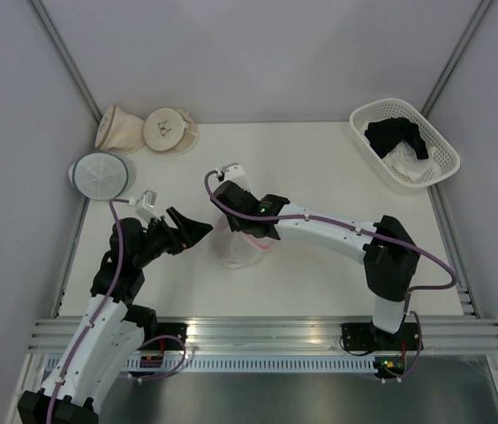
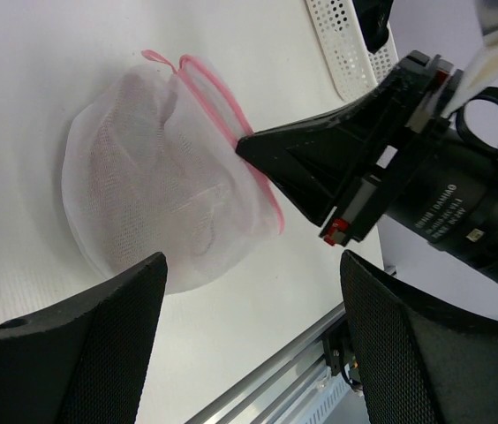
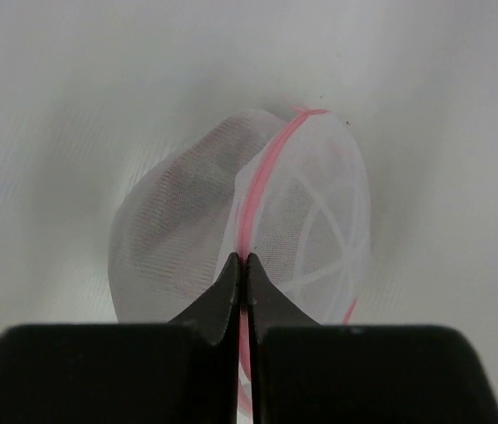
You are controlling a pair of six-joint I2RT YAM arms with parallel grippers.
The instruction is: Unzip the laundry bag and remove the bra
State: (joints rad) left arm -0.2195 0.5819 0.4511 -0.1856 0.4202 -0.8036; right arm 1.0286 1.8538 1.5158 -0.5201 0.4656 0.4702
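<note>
The laundry bag (image 1: 234, 252), a white mesh dome with a pink zipper rim (image 3: 267, 168), lies mid-table. My right gripper (image 3: 247, 258) is shut on that pink rim, its tips pinching the zipper line on top of the bag (image 3: 178, 212). From the left wrist view the right gripper (image 2: 245, 146) is seen touching the rim of the bag (image 2: 152, 203). My left gripper (image 1: 200, 234) stands open just left of the bag, nothing between its fingers (image 2: 116, 336). The bra is hidden; only a dim shadow shows through the mesh.
A white basket (image 1: 443, 150) at the back right holds a black garment (image 1: 396, 135) and a white cloth (image 1: 405, 168). Two beige pouches (image 1: 121, 128) (image 1: 168, 130) and a grey-blue rimmed pouch (image 1: 99, 175) sit at the back left. An aluminium rail (image 1: 267, 331) runs along the near edge.
</note>
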